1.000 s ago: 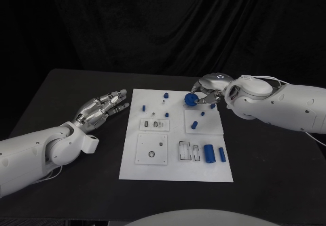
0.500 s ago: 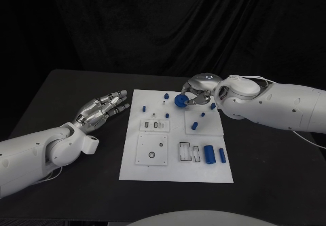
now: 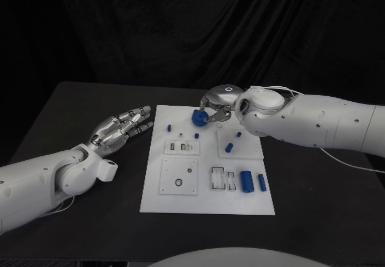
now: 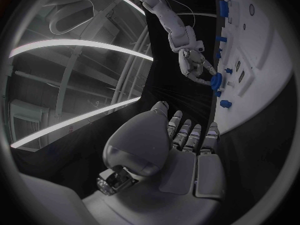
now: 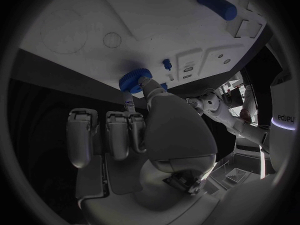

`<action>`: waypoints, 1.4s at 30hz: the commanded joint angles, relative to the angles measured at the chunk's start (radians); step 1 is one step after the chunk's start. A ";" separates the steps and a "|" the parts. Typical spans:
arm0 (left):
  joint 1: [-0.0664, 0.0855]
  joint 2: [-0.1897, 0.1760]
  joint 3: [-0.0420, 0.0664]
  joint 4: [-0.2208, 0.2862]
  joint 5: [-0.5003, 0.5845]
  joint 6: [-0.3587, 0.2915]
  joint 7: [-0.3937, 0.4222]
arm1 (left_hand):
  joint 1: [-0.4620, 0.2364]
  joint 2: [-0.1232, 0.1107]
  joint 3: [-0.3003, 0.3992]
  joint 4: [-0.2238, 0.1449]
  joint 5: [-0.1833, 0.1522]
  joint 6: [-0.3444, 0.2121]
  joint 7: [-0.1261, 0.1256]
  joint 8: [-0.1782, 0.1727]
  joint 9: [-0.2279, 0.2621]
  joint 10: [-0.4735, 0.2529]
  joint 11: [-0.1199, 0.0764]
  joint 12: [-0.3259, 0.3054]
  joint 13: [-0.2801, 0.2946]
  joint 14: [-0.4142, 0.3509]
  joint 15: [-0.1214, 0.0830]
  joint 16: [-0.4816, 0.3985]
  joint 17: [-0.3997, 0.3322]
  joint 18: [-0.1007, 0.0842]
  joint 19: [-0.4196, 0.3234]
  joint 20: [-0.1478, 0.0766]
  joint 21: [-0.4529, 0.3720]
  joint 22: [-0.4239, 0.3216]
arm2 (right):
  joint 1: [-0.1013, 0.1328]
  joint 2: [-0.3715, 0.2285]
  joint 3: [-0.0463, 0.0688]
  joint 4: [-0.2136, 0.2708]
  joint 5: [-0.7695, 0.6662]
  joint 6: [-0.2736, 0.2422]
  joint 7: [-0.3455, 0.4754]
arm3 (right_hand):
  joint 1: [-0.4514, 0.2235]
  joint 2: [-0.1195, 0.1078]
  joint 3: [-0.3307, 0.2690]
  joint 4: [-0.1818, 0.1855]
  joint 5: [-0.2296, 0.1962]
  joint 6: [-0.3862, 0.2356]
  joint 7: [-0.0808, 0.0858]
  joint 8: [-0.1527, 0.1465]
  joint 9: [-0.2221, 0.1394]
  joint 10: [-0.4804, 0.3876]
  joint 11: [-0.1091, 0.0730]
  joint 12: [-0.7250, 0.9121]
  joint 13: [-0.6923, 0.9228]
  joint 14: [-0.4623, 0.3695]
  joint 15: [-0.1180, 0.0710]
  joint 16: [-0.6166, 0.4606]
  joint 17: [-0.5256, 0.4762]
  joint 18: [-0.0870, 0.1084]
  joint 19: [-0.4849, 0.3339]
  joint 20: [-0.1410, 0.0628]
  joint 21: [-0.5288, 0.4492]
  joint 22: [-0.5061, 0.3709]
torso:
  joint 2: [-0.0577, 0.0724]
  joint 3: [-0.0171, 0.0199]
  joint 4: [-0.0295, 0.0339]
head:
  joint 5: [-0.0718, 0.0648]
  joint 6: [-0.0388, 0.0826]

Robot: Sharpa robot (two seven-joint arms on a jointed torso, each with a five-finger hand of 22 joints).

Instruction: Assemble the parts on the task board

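Right hand (image 3: 218,107), apparently pinching blue gear (image 3: 199,117), now farther left over board (image 3: 207,183)

Place: robot lab or test cell
Backdrop: black curtain (image 3: 192,39) behind the table (image 3: 80,111)
Table: black, bearing a white task board (image 3: 208,206)
Overhead: metal frame bars (image 4: 75,45) above the table
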 commanded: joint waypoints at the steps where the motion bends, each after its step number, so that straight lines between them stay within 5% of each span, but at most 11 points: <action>1: -0.001 0.004 0.001 0.000 0.001 0.004 0.102 | 0.008 -0.002 0.006 -0.002 0.003 0.000 0.004 -0.004 0.001 -0.006 0.000 -0.001 0.000 -0.004 0.002 -0.006 -0.001 0.020 -0.006 0.000 -0.003 -0.001 | -0.005 0.019 0.002 -0.017 -0.006 0.016 -0.004 | 0.002 0.011 -0.001 0.005 -0.007 -0.002 -0.002 0.000 0.247 0.104 0.002 0.003 0.264 0.104 -0.004 0.003 0.263 -0.017 0.074 -0.004 0.001 0.235 | 0.000 0.0012 0.0019 | -0.003 -0.002; 11: -0.001 0.002 0.001 -0.002 0.001 0.005 0.097 | 0.008 -0.002 0.006 -0.002 0.003 0.000 0.004 -0.004 0.001 -0.006 0.000 -0.001 0.000 -0.004 0.002 -0.006 -0.001 0.020 -0.006 0.000 -0.003 -0.001 | -0.012 0.055 0.007 -0.035 -0.006 0.022 0.002 | 0.002 0.008 0.003 0.006 -0.015 -0.010 0.001 -0.013 0.242 0.104 0.005 0.003 0.264 0.104 -0.001 0.003 0.263 -0.015 0.070 -0.001 -0.005 0.233 | -0.001 0.0009 0.0016 | -0.006 -0.003; 19: -0.001 0.004 0.001 -0.004 0.001 0.007 0.097 | 0.007 -0.004 0.008 -0.002 0.003 -0.001 0.004 -0.004 0.001 -0.006 0.000 -0.001 0.000 -0.004 0.002 -0.006 -0.001 0.020 -0.006 0.000 -0.003 -0.001 | -0.014 0.067 0.008 -0.045 -0.006 0.059 -0.016 | -0.004 -0.012 0.026 0.021 -0.078 -0.091 0.018 -0.144 0.182 0.104 0.021 0.003 0.264 0.104 0.014 0.003 0.263 -0.006 0.047 0.014 -0.037 0.216 | -0.002 0.0004 0.0002 | -0.006 -0.004; 27: -0.001 0.004 0.001 -0.005 0.001 0.008 0.096 | 0.007 -0.004 0.009 -0.002 0.003 -0.003 0.004 -0.005 0.001 -0.006 0.000 -0.001 0.000 -0.004 0.002 -0.006 -0.001 0.020 -0.006 0.000 -0.004 -0.001 | -0.016 0.067 0.008 -0.050 -0.006 0.074 -0.031 | 0.004 -0.019 0.036 0.017 -0.082 -0.140 0.027 -0.216 0.141 0.104 0.029 0.003 0.264 0.104 0.022 0.003 0.263 0.003 0.026 0.021 -0.069 0.202 | -0.002 -0.0003 -0.0002 | -0.005 -0.005; 35: -0.002 0.005 0.001 -0.007 0.001 0.011 0.095 | 0.007 -0.004 0.009 -0.002 0.003 -0.003 0.004 -0.005 0.001 -0.006 0.000 -0.001 0.000 -0.004 0.002 -0.006 -0.001 0.020 -0.006 0.000 -0.004 -0.001 | -0.017 0.063 0.008 -0.048 -0.006 0.069 -0.029 | 0.009 -0.019 0.039 0.013 -0.078 -0.153 0.026 -0.233 0.129 0.104 0.029 0.003 0.264 0.104 0.022 0.003 0.263 0.006 0.018 0.023 -0.080 0.197 | -0.001 0.0004 -0.0002 | -0.005 -0.006; 42: -0.003 0.003 0.001 -0.006 0.001 0.012 0.096 | 0.007 -0.004 0.010 -0.002 0.003 -0.004 0.004 -0.005 0.001 -0.007 0.000 -0.002 0.000 -0.005 0.003 -0.006 -0.001 0.020 -0.007 0.001 -0.004 -0.001 | -0.018 0.035 0.008 -0.028 -0.006 0.012 -0.002 | 0.016 -0.016 0.046 0.007 -0.072 -0.160 0.024 -0.245 0.120 0.104 0.027 0.003 0.264 0.104 0.021 0.003 0.263 0.007 0.017 0.022 -0.083 0.197 | -0.001 0.0010 -0.0002 | -0.002 -0.006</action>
